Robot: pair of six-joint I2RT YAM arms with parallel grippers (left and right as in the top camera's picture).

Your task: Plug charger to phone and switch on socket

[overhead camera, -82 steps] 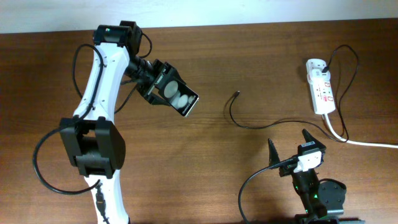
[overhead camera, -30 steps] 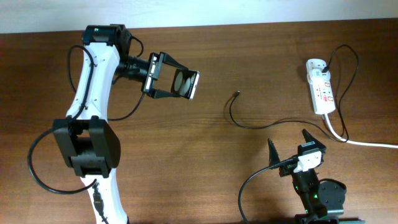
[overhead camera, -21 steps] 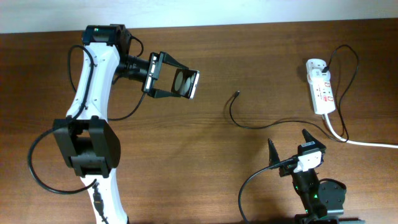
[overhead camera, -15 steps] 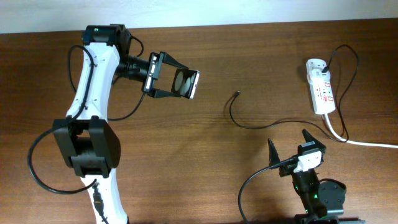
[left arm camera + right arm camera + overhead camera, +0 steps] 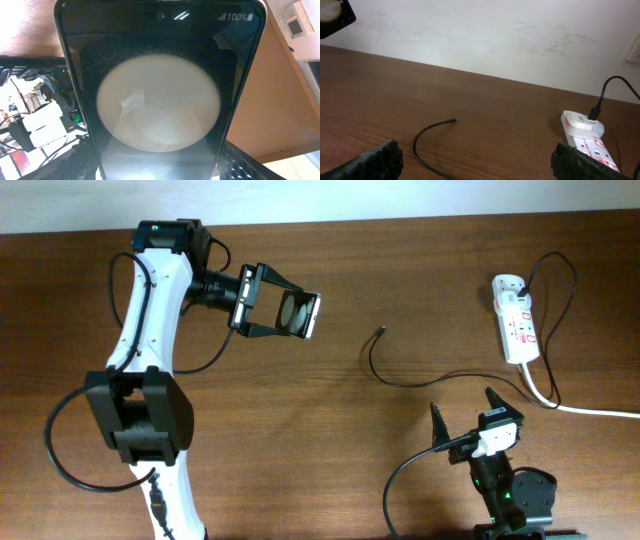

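Note:
My left gripper (image 5: 272, 313) is shut on the black phone (image 5: 298, 315) and holds it above the table at the back left. In the left wrist view the phone (image 5: 160, 95) fills the frame, its glossy face showing a round glare spot and "100%". The charger cable (image 5: 392, 377) lies on the table in the middle, its connector tip (image 5: 381, 330) free; it also shows in the right wrist view (image 5: 425, 132). The white socket strip (image 5: 517, 326) lies at the far right with a black plug in it, also seen in the right wrist view (image 5: 587, 134). My right gripper (image 5: 466, 422) is open and empty near the front edge.
The strip's thick white lead (image 5: 585, 409) runs off the right edge. A black cable (image 5: 558, 280) loops behind the strip. The left arm's own black cable (image 5: 70, 450) hangs by its base. A pale wall (image 5: 485, 35) stands behind the table.
Since 2.7 s ago my left gripper has turned and raised the phone toward the back. Over the last second nothing has moved.

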